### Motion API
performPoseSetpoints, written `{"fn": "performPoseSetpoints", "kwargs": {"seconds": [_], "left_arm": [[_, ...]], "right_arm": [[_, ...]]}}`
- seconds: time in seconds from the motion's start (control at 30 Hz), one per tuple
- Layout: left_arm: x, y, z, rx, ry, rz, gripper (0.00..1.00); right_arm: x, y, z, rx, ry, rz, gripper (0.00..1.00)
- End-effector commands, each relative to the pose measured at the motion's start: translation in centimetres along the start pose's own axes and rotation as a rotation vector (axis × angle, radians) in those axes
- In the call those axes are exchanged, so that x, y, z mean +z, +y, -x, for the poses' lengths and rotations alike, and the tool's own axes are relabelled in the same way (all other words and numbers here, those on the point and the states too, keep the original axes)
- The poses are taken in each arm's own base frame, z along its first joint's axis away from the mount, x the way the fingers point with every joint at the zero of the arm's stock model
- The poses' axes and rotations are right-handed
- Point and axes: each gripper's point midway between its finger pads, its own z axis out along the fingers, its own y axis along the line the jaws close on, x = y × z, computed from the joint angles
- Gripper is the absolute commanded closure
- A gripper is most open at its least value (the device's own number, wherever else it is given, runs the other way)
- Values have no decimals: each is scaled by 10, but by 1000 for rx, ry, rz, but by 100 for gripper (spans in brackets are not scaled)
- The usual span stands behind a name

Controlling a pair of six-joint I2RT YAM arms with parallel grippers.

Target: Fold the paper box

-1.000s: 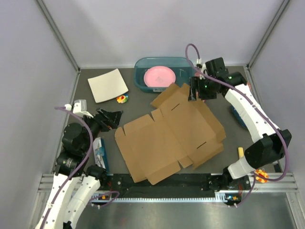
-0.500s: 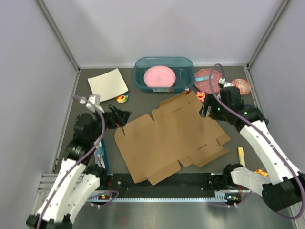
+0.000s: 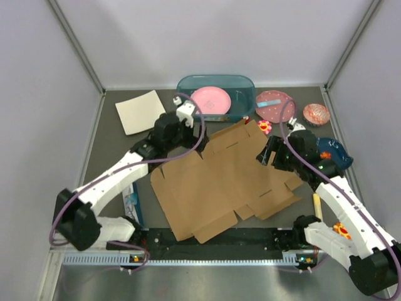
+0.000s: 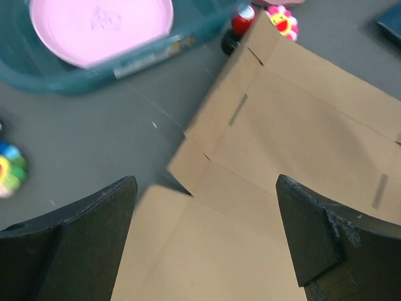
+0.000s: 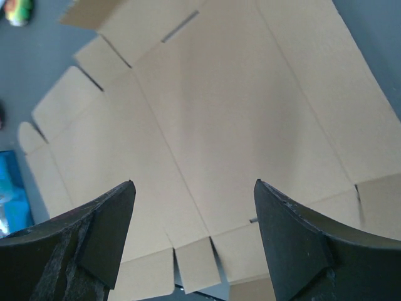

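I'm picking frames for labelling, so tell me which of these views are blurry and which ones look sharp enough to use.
Left wrist: blurred throughout, with the pink plate and teal bin smeared at their edges. Right wrist: the paper box is crisp, creases and slots clear. Top external: sharp, evenly lit, soft shadows, no glare.

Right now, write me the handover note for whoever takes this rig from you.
Left gripper: open, empty, above the far-left flaps of the paper box, near the teal bin.
Right gripper: open, empty, above the box's right half.
Box: one unfolded sheet lying flat on the table, between the two arms.
Done: no fold shows.
Left: all of the folding, walls, tabs and lid.
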Motion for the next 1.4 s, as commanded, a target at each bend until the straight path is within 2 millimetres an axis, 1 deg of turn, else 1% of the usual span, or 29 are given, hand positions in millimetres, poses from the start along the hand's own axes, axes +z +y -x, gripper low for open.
{"fn": "performPoseSetpoints", "kwargs": {"seconds": [0.0,0.03,0.07,0.1,0.13,0.17,0.23,0.27,0.3,0.37,0.4,0.47,0.57,0.6,0.63,0.67,0.7,0.73,0.8,0.83,1.0,1.03,1.07,1.13,1.2,1.23,1.3,1.33,1.37], "left_arm": [[35,17,42,237,-87,79,2],[41,18,41,254,-73,81,2],[55,23,31,295,-34,83,3],[60,23,35,319,-34,80,5],[66,22,32,343,-23,70,7],[79,24,22,387,13,54,8],[90,24,27,421,8,49,9],[100,27,18,450,36,47,9],[105,23,23,466,29,27,9],[116,20,15,493,51,2,9],[119,16,20,497,40,-12,9],[127,12,16,498,48,-33,9],[139,5,17,499,55,-58,10],[141,2,16,504,61,-69,9],[147,-2,8,509,82,-86,9],[149,-8,11,523,76,-99,9],[151,-15,7,535,83,-118,10],[156,-17,0,555,100,-135,10],[161,-22,-5,575,115,-144,10],[166,-21,-15,581,143,-149,10],[178,-14,-30,605,195,-142,12],[182,-12,-38,610,217,-144,15],[185,-14,-35,624,215,-152,16],[192,-10,-48,637,258,-155,20],[196,-9,-47,646,261,-152,25],[197,-9,-49,641,268,-152,30],[195,-14,-46,625,257,-175,43],[191,-18,-38,612,234,-179,47],[188,-18,-41,608,236,-179,59]], "right_arm": [[-18,30,16,-5,-79,147,23],[-20,31,14,-9,-79,156,23],[-21,30,13,-13,-82,161,23],[-25,31,12,-16,-88,170,23],[-27,32,10,-20,-90,182,23],[-28,31,7,-21,-85,187,23],[-34,34,4,-23,-85,212,23],[-35,34,2,-22,-81,219,23],[-36,35,1,-24,-78,224,23],[-40,34,-2,-37,-75,228,23],[-40,34,-3,-36,-72,227,23],[-41,33,-4,-46,-76,228,23],[-40,32,-3,-56,-72,221,23],[-39,31,-4,-59,-65,218,23],[-40,33,-3,-61,-68,222,23],[-40,32,-3,-62,-69,221,23],[-41,33,-3,-63,-68,223,23],[-41,33,-2,-63,-70,223,23],[-41,33,-3,-61,-66,223,23],[-41,33,-4,-61,-64,221,23],[-47,32,-3,-54,-75,219,23],[-48,32,-3,-53,-79,220,23],[-49,32,-3,-50,-79,217,23],[-50,31,-4,-50,-75,215,23],[-51,30,-4,-48,-76,208,23],[-53,29,-5,-47,-75,206,23],[-53,28,-5,-43,-78,198,24],[-54,27,-4,-44,-84,194,23],[-55,28,-3,-43,-87,195,23]]}}
